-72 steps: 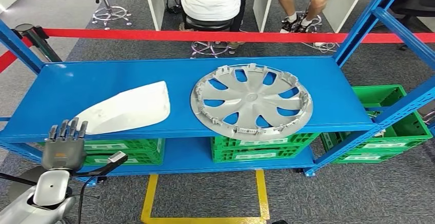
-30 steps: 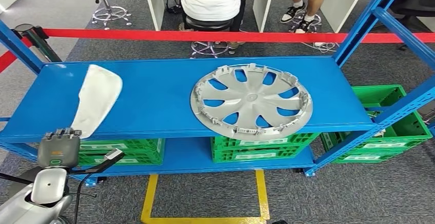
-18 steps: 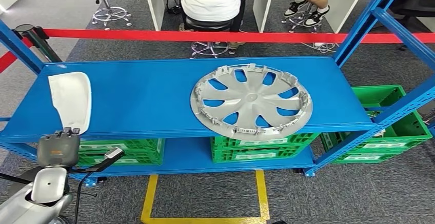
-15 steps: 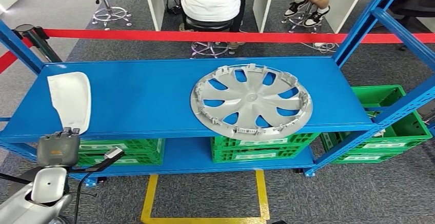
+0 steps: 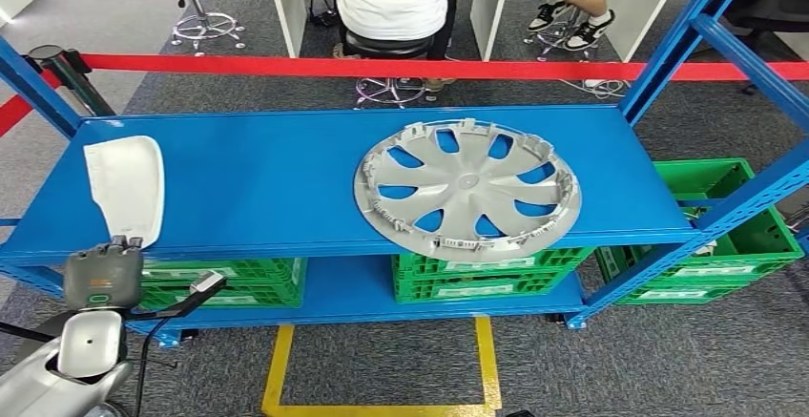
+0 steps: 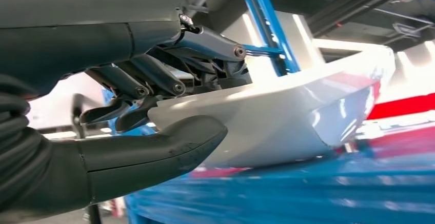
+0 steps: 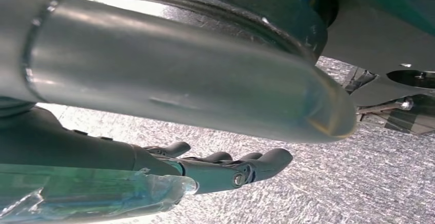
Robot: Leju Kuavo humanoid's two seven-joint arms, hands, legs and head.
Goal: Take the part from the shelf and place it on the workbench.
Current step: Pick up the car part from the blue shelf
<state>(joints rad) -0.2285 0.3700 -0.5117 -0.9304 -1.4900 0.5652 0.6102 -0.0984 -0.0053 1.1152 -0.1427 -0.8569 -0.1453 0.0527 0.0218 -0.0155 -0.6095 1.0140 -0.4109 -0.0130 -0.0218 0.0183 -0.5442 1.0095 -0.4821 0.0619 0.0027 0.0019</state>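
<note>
While no writing reads, left robot hand (image 5: 103, 275) grips white part (image 5: 127, 188), right robot hand (image 7: 225, 170) empty, fingers apart.

Bare blue shelf (image 5: 267, 178) lies between the white part (image 5: 127, 188) at the left end and the silver wheel cover (image 5: 467, 188) right of centre, which overhangs the front edge. Blue uprights (image 5: 682, 35) bound the right end. A red barrier tape (image 5: 382, 66) crosses behind the shelf
</note>
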